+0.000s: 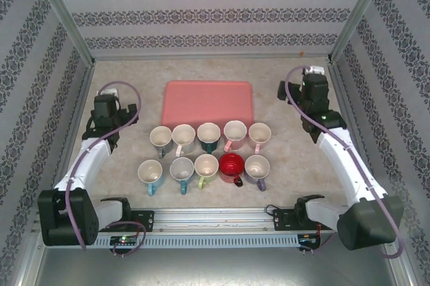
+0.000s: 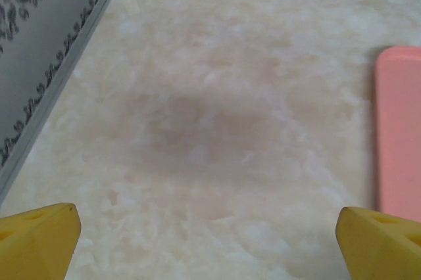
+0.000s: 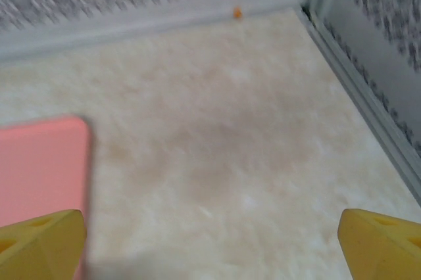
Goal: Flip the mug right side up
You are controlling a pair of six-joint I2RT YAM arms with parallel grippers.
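Mugs [image 1: 205, 165]: you have ten of them on the bench [image 1: 285, 158], in two rows of five just in front of the pink tray [image 1: 207, 101], standing close side by side between the two arms.
Red mug [image 1: 232, 165]: it sits fourth from the left in the near row, with a dark handle pointing toward the arm bases. From above you are seeing its hollow.
Other mugs: they look pale and round from above, with handles in blue, green, pink and purple. Each one stands upright, its open top showing.
Left fingers [image 2: 39, 237]: they are spread as wide as they go and hold nothing. They hang over bare bench beside the left edge of the tray, well apart from the mugs.
Right fingers [image 3: 381, 240]: they are also spread wide with nothing between them, over bare bench to the right of the tray, near the far right corner.
Speck [image 3: 237, 12]: a small orange bit lies at the foot of the back wall.
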